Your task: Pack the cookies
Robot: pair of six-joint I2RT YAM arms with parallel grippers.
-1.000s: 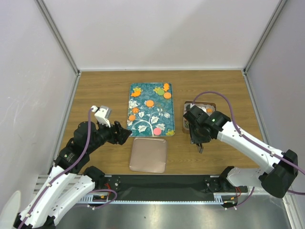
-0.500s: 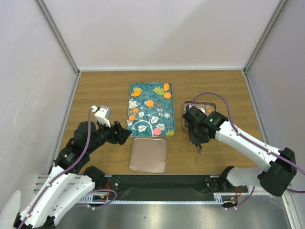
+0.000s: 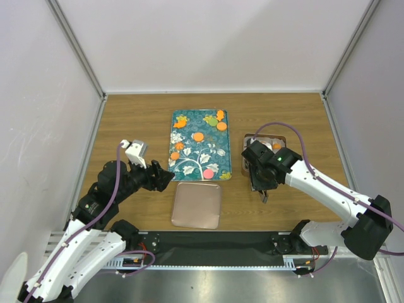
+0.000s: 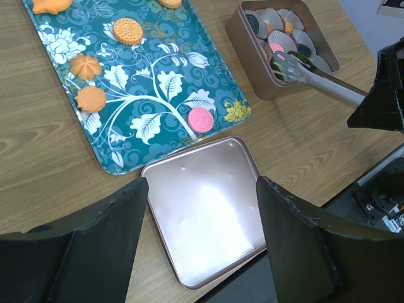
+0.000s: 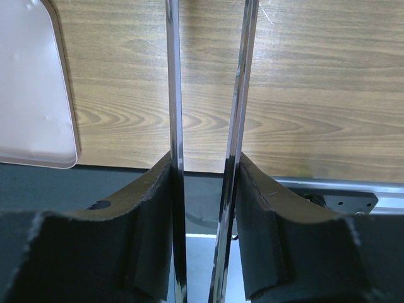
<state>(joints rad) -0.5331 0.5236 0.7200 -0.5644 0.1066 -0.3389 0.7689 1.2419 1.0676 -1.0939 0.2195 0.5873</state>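
Note:
Several cookies lie on the teal flowered tray (image 3: 189,165): a pink one (image 3: 207,173) near its front edge and orange ones (image 3: 198,137) further back. The left wrist view shows the pink cookie (image 4: 201,118) and an orange cookie (image 4: 128,30). A rose-gold tin (image 4: 249,57) with paper cups holds several cookies. My right gripper (image 3: 261,180) is shut on metal tongs (image 5: 175,95), whose tips (image 4: 285,62) reach into the tin. My left gripper (image 3: 165,177) is open and empty, hovering left of the tin lid (image 3: 197,205).
The rose-gold lid (image 4: 202,208) lies open side up between the tray and the black base rail (image 3: 221,243). Grey walls enclose the wooden table on three sides. The tin (image 3: 281,140) sits right of the tray, mostly under my right arm.
My right gripper with the tongs has hardly moved. The left arm has not moved.

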